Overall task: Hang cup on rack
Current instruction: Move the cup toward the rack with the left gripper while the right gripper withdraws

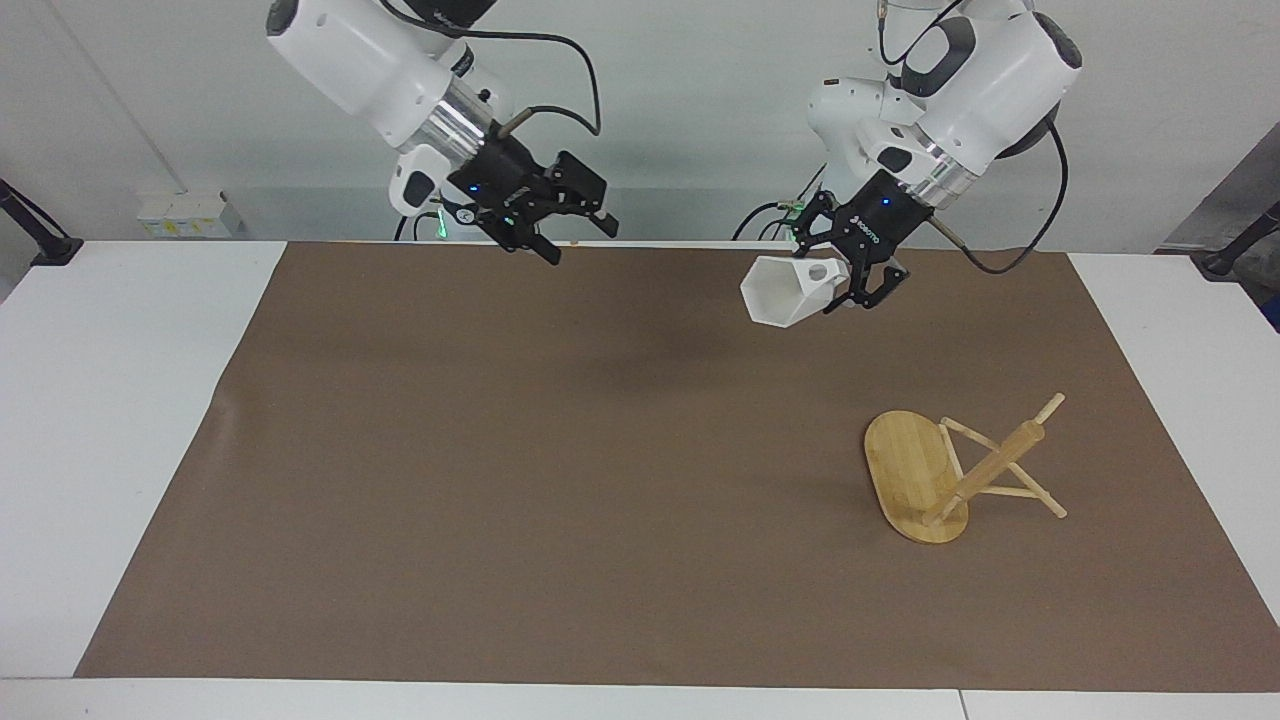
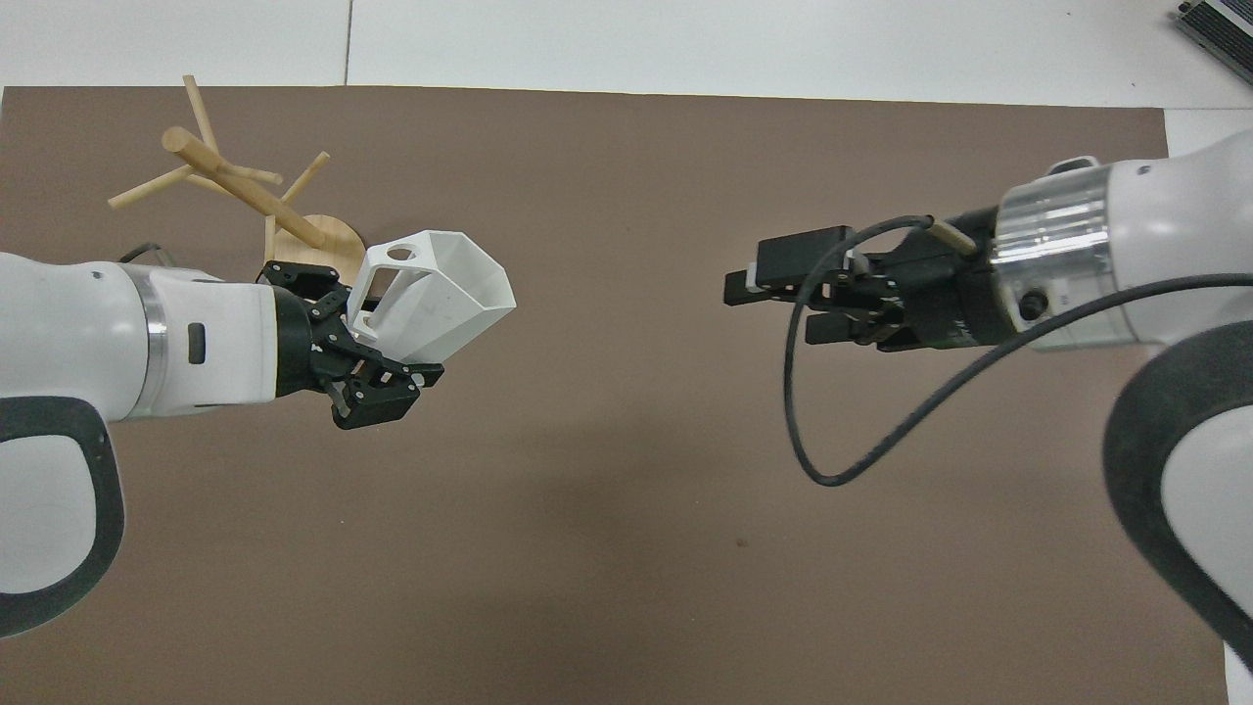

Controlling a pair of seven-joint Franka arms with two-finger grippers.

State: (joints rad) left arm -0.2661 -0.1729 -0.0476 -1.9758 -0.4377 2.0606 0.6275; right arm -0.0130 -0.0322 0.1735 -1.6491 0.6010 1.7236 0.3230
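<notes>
The step in hand, as I judge it, is the carry toward the rack (image 1: 940, 478); the left gripper (image 1: 848, 278) is clamped on the handle end of the cup (image 1: 785, 290), which hangs in the air on its side, its open mouth pointing toward the right arm's end of the table, over bare mat at a spot nearer to the robots than the rack; the rack itself stands upright, its oval base flat and its post and pegs rising over the brown mat (image 1: 560, 480); so the next move probably calls for threading the handle's hole over a peg; the right gripper (image 1: 570, 212) waits empty with jaws apart, well away from the rack; nothing else lies between cup and rack.
</notes>
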